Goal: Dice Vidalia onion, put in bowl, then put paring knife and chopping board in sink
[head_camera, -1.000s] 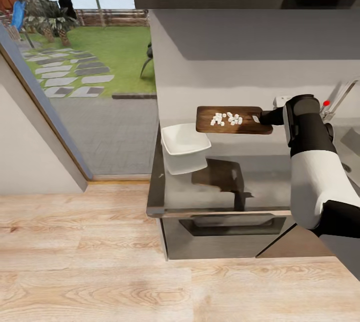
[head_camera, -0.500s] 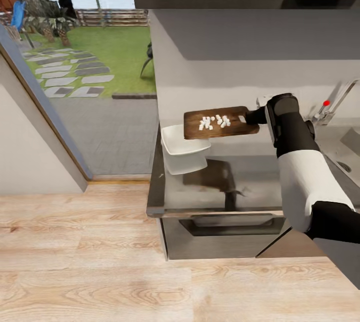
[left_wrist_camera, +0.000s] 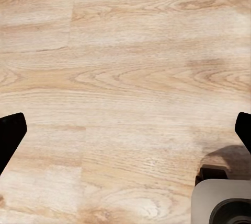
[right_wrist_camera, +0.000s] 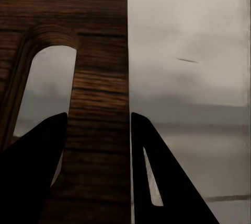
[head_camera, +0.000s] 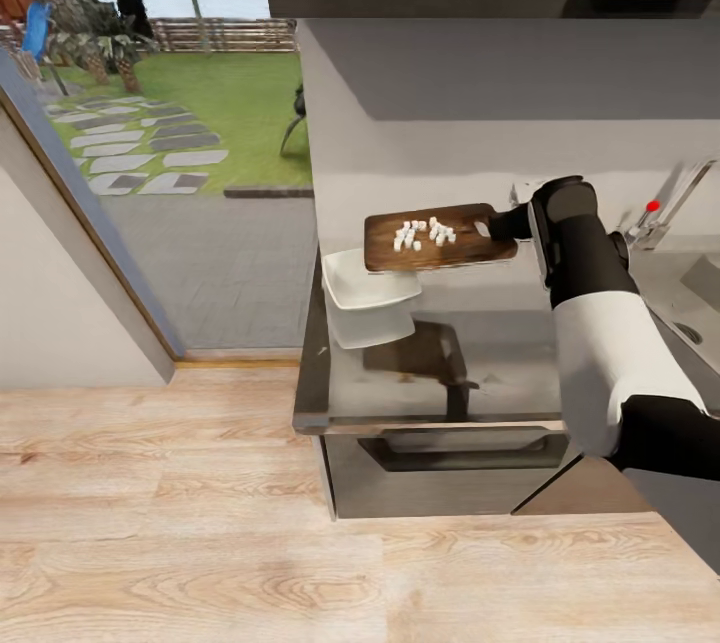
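Right hand [head_camera: 503, 223] grips chopping board [head_camera: 432, 238] above bowl [head_camera: 365, 291].

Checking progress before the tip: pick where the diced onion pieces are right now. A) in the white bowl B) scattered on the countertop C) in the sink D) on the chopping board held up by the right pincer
D: in the head view the diced onion pieces lie on the chopping board, which the right pincer holds by its handle end above the bowl.
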Motion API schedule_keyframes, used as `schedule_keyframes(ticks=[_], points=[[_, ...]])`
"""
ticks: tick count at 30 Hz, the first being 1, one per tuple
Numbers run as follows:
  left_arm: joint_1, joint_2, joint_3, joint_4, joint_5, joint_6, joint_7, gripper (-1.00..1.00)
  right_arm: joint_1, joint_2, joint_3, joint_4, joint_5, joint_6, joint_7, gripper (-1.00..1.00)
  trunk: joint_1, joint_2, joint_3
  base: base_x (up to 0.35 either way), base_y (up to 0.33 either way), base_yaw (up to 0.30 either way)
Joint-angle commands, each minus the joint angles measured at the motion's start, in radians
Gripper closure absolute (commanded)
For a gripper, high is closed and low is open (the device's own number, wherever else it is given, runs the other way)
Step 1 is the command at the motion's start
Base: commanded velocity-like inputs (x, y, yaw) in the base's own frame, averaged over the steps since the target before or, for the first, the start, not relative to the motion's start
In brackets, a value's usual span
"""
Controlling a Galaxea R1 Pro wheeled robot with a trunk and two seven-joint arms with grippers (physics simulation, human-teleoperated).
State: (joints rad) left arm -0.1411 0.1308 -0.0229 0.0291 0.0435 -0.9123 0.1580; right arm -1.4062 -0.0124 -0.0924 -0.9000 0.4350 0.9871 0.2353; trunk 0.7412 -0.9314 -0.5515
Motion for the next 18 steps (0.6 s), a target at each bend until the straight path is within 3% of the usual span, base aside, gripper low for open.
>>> schedule_keyframes(ticks=[1, 10, 18], points=[[-0.002, 0.000, -0.003, 0.003, 0.004, -0.005, 0.000, -1.00, -0.007, 0.000, -0.001, 0.000, 0.008, 0.004, 0.010, 1.00, 0.000, -0.001, -0.001, 0.000, 0.000, 0.000], [-0.002, 0.000, -0.003, 0.003, 0.004, -0.005, 0.000, -1.00, -0.041, 0.000, 0.000, 0.000, 0.009, 0.004, 0.009, 1.00, 0.000, -0.001, -0.001, 0.000, 0.000, 0.000], [-0.002, 0.000, -0.003, 0.003, 0.004, -0.005, 0.000, -1.00, -0.049, 0.002, 0.000, 0.000, 0.066, 0.004, 0.009, 1.00, 0.000, -0.001, -0.001, 0.000, 0.000, 0.000]])
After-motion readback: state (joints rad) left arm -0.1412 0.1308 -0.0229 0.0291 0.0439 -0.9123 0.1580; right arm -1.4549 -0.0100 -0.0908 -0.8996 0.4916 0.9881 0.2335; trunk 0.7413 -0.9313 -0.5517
